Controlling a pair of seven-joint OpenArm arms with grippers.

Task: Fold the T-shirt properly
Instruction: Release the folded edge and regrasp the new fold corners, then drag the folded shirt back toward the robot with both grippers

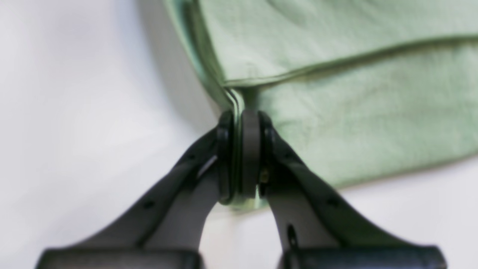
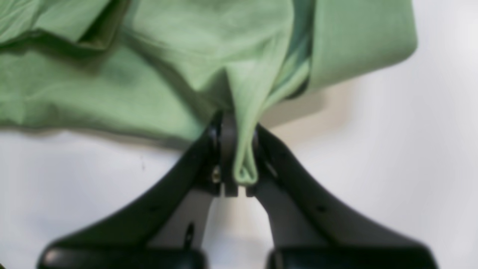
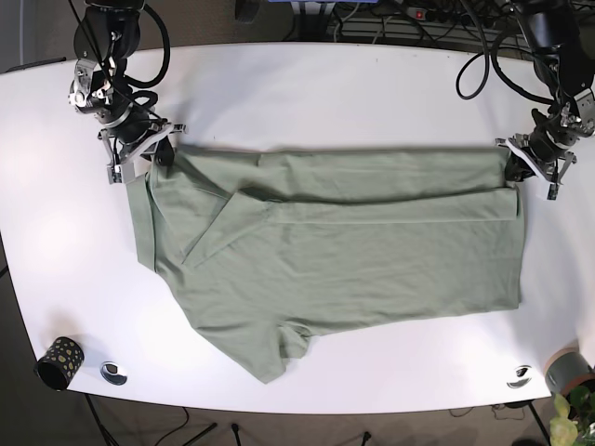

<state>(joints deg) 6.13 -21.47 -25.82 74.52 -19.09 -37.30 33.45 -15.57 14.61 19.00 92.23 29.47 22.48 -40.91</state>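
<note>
A light green T-shirt (image 3: 335, 242) lies spread on the white table (image 3: 307, 93), its far edge folded over toward the middle. My left gripper (image 1: 241, 112) is shut on the shirt's edge (image 1: 336, 112) at the far right corner, seen in the base view (image 3: 517, 167). My right gripper (image 2: 239, 127) is shut on a bunched fold of the shirt (image 2: 242, 112) at the far left corner, seen in the base view (image 3: 156, 153). Both held corners sit low, close to the table. One sleeve (image 3: 270, 348) sticks out at the front.
A dark speckled cup (image 3: 58, 362) and a small round object (image 3: 113, 373) sit at the table's front left edge. Another small round object (image 3: 519, 376) and a grey pot (image 3: 569, 370) sit at the front right. Cables (image 3: 390, 23) run behind the table.
</note>
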